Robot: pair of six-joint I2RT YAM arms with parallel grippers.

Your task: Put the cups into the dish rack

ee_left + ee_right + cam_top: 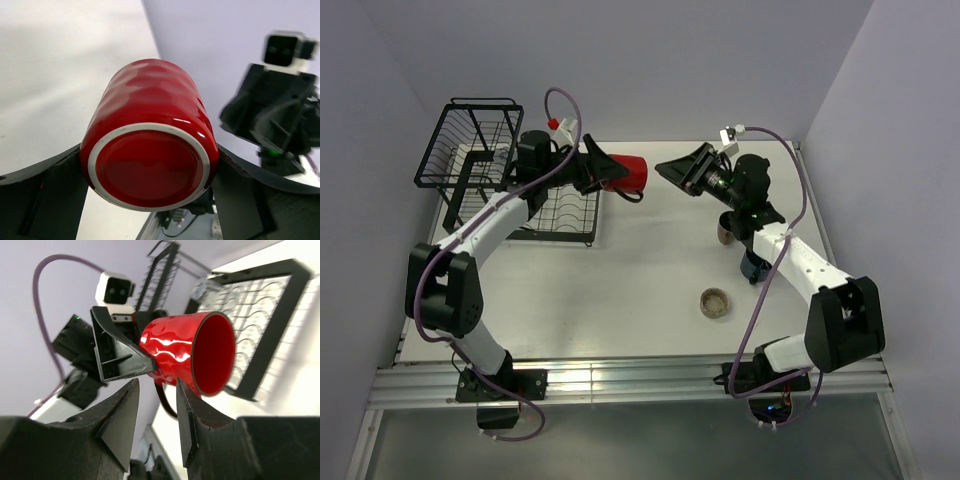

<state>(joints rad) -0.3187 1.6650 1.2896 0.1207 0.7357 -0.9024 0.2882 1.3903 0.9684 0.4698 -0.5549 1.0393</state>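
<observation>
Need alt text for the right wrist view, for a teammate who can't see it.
The left gripper holds the red mug sideways by its base, open mouth toward the picture's right, with the dish rack behind. The right gripper stands open and empty in the foreground, just below the mug.

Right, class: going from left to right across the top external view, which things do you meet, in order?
dish rack → red mug → right gripper → dark blue mug
</observation>
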